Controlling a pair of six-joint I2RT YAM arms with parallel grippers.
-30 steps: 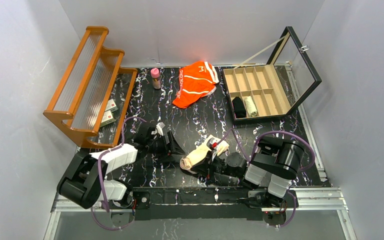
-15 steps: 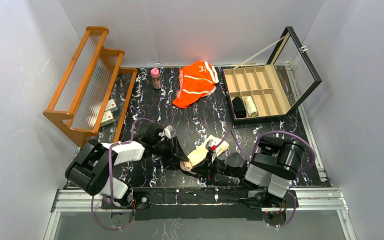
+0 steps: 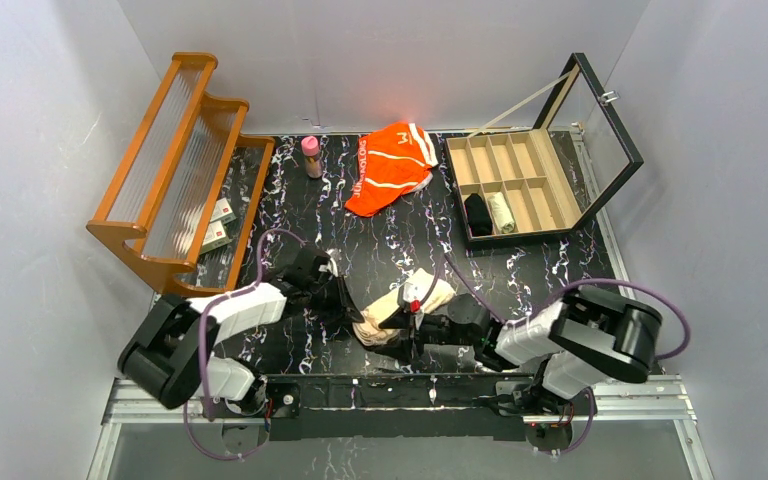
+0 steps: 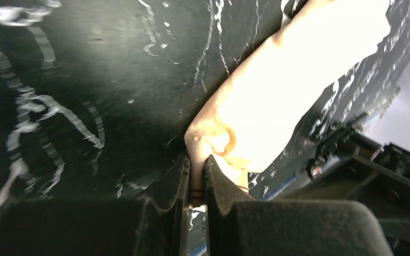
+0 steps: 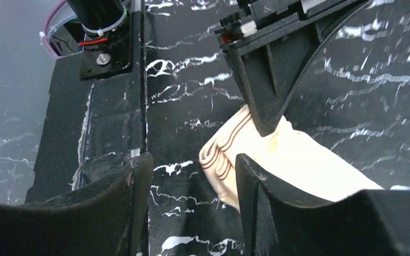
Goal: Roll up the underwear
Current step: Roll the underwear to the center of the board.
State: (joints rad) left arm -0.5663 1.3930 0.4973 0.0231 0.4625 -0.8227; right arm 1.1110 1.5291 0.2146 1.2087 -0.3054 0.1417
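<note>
The left gripper is clamped on the rolled end of the beige underwear, likely to stop the roll from unwinding. The right gripper is open at that end (no grip). The roll lies nearer the arms than the box. The orange underwear, 1 garment not yet rolled, lies just left of the box.

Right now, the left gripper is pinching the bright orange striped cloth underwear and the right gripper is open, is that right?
Not quite. The left gripper is pinching the plain pale beige cloth underwear, not the orange one, as the left wrist view shows. The bright orange striped underwear lies at the back of the table. The right gripper is open, as you said.
</note>
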